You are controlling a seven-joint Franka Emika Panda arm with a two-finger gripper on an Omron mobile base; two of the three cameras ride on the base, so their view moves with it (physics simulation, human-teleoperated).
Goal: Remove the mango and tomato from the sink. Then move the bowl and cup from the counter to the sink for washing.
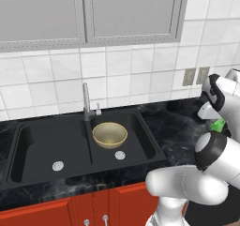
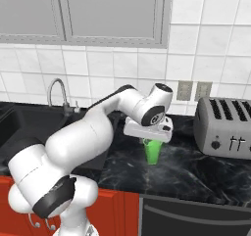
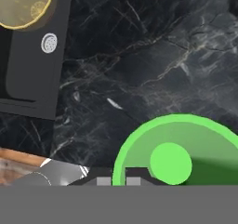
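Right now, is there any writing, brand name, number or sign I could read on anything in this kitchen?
None: nothing here carries readable text.
The toaster has a knob and small levers on its front, but no legible markings.
The two wall outlets are blank plates.
The cup, the bowl, the sink and the cabinet doors bear no lettering or labels.
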